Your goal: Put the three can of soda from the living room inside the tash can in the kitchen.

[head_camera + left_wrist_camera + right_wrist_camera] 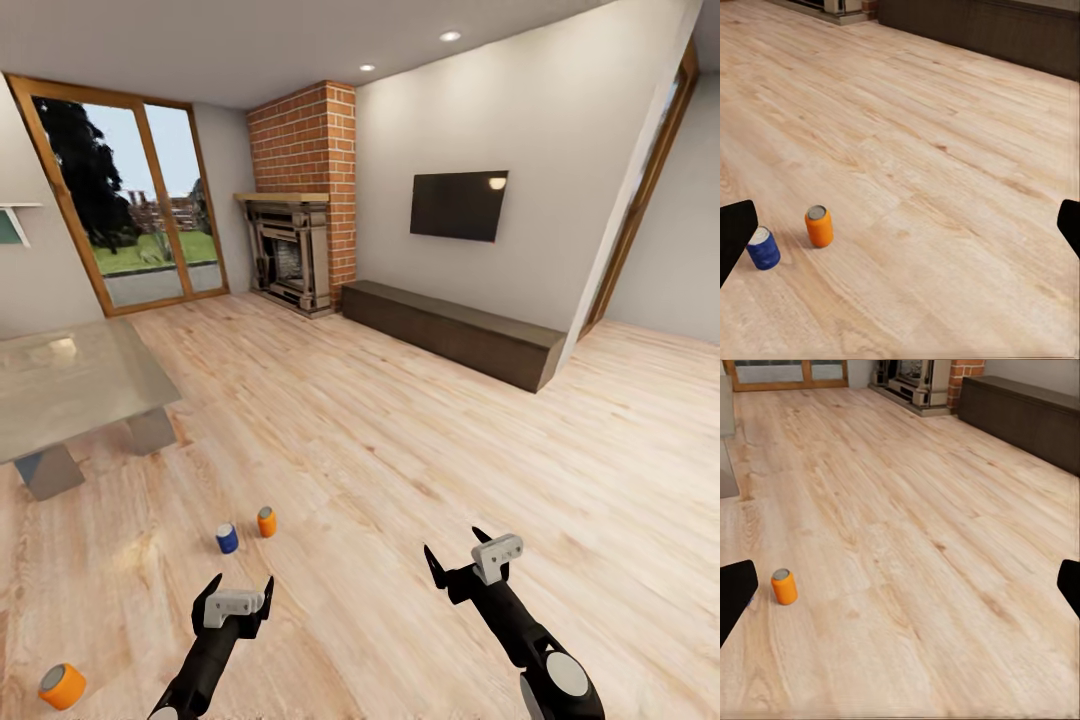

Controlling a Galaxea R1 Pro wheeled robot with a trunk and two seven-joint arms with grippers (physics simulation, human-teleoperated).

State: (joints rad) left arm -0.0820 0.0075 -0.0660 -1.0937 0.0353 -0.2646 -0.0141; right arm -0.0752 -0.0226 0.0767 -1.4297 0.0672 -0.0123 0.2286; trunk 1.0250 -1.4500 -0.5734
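Observation:
Three soda cans stand on the wooden floor of the living room. A blue can [227,538] [763,248] and an orange can [266,521] [819,226] [784,586] stand upright close together, just beyond my left gripper [238,587]. A second orange can [62,686] stands upright at the near left. My left gripper is open and empty, short of the pair of cans. My right gripper [453,555] is open and empty too, well to the right of the cans. The trash can is out of view.
A low glass table [70,385] stands at the left. A brick fireplace [295,250], a long dark bench [450,330] under a wall television [458,205] and glass patio doors [130,200] line the far walls. A doorway [640,220] opens at the right.

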